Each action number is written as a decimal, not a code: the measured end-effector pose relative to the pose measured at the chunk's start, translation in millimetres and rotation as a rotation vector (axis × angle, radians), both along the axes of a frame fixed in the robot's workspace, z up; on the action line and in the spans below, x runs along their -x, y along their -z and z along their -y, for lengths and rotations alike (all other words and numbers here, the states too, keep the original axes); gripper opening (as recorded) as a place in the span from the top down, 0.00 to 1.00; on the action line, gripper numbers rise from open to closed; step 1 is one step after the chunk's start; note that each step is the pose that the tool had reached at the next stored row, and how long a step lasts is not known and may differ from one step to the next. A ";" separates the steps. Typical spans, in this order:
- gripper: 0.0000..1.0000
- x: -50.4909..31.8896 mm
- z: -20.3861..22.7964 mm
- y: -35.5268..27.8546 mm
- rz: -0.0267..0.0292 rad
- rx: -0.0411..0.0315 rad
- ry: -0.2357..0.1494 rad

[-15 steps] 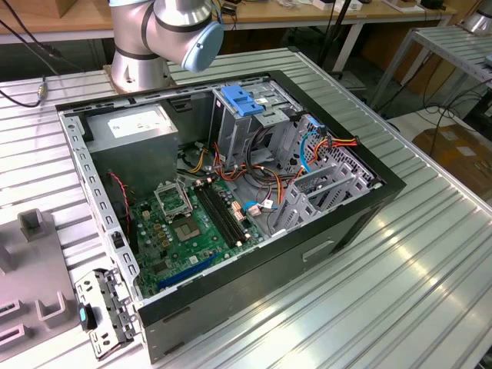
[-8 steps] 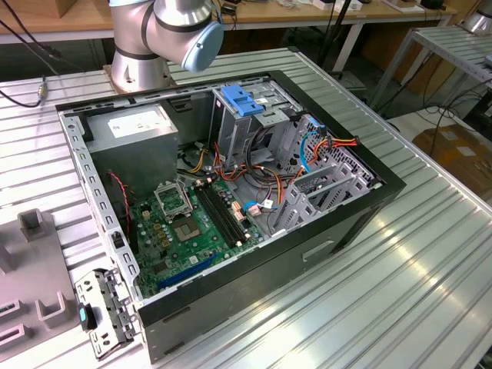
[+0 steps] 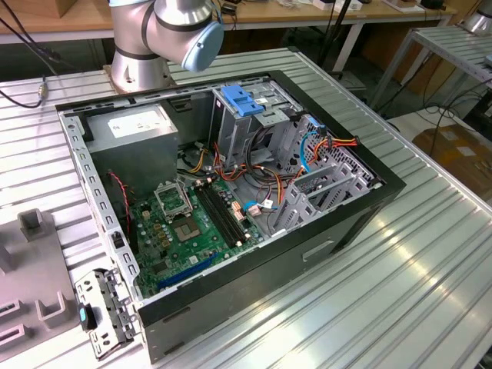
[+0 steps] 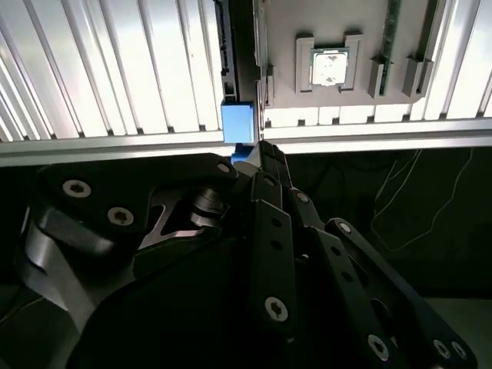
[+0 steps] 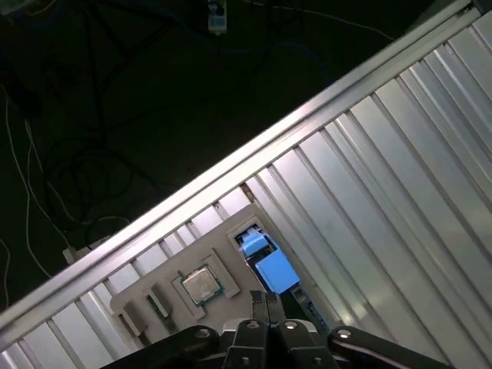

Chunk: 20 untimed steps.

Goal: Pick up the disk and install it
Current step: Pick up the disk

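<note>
The disk [image 4: 243,54] stands on edge in a slot of a grey parts tray [image 4: 346,23], close to the table's edge. I see it as a thin dark slab with a blue plastic rail end [image 4: 237,121]. In the first wrist view the same blue rail end [image 5: 274,270] lies just beyond my fingertips. My gripper [image 4: 260,151] hangs directly over that rail end, its two black fingers [image 4: 270,207] pressed together with nothing visibly between them. Whether the tips touch the rail I cannot tell.
The tray also holds a processor chip [image 4: 329,67] and memory sticks [image 4: 392,38]. Past the ribbed aluminium table's edge [image 5: 231,173] is dark floor with cables. In the exterior view the open computer case [image 3: 231,200] holds a drive cage with a blue latch [image 3: 242,100] and a grey power-supply box [image 3: 134,134].
</note>
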<state>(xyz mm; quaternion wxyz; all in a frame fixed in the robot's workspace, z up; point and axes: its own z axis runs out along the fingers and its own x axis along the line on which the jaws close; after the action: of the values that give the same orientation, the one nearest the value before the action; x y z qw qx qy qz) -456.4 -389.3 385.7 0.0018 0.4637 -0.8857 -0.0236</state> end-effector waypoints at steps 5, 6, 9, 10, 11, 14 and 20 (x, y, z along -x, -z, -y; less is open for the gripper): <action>0.89 -0.2 0.0 0.5 0.0000 0.0000 -0.111; 0.89 -0.2 0.0 0.6 -0.0001 0.0001 -0.129; 0.89 -0.2 0.0 1.1 0.0000 0.0000 -0.198; 0.89 -0.2 0.0 1.2 0.0000 0.0000 -0.220; 0.89 -0.1 0.0 1.3 0.0000 0.0000 -0.241; 0.89 -0.2 0.0 1.6 0.0000 0.0000 -0.310; 0.89 -0.5 -0.9 2.1 0.0015 0.0016 -0.472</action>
<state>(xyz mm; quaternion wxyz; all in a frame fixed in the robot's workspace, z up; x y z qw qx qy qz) -455.9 -388.4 383.6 0.0070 0.6580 -0.7527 -0.0215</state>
